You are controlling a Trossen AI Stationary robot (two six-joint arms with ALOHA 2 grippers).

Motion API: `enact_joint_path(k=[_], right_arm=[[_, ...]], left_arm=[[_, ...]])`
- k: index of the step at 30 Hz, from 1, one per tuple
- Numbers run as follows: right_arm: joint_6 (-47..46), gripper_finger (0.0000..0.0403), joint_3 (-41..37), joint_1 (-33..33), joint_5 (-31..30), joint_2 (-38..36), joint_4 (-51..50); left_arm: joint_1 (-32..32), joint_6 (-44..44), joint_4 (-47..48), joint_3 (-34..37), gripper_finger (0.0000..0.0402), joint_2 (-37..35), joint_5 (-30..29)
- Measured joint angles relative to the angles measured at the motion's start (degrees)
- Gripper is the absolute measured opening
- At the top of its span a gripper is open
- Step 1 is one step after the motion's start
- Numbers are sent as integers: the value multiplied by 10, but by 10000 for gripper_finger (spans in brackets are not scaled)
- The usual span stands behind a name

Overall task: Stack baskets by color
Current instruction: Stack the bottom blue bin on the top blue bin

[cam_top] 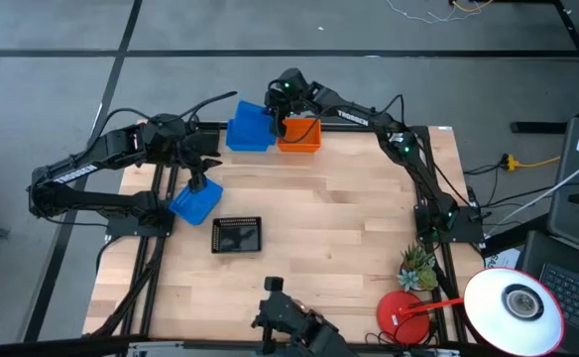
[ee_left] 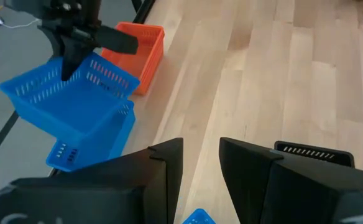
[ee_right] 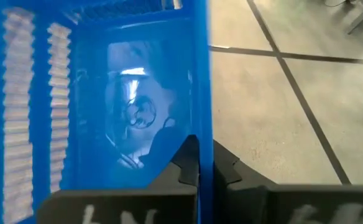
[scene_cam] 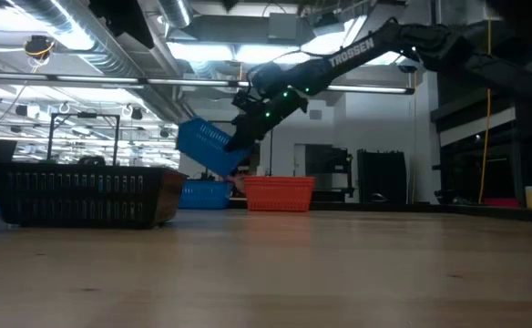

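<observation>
Fingers (ee_right: 191,163) pinching blue basket (cam_top: 249,129), arm marked TROSSEN

Right gripper (scene_cam: 241,135) holds blue basket (scene_cam: 207,146) tilted, aloft.

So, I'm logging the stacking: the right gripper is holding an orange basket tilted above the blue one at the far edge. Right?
Not quite: the basket held by the right gripper is blue, not orange. The left wrist view shows it tilted above the other blue basket; the orange basket sits beside them on the table.
</observation>
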State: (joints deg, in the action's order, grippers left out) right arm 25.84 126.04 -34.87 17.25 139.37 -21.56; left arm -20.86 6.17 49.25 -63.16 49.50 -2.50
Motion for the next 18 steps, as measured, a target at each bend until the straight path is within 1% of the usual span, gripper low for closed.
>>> enact_joint_path(k=[4, 7, 9, 15, 18], right_arm=[[0, 2, 0, 0, 7, 8, 9], [1, 18, 0, 2, 8, 8, 4], [1, 41, 0, 3, 9, 8, 3], [0, 126, 0, 6, 9, 8, 13], [0, 152, 0, 9, 9, 8, 24]], left_arm=[[0, 0, 0, 0, 96, 0, 0], [0, 0, 0, 0, 96, 0, 0], [0, 0, 0, 0, 96, 0, 0], [0, 0, 0, 0, 96, 0, 0], [0, 0, 0, 0, 96, 0, 0]])
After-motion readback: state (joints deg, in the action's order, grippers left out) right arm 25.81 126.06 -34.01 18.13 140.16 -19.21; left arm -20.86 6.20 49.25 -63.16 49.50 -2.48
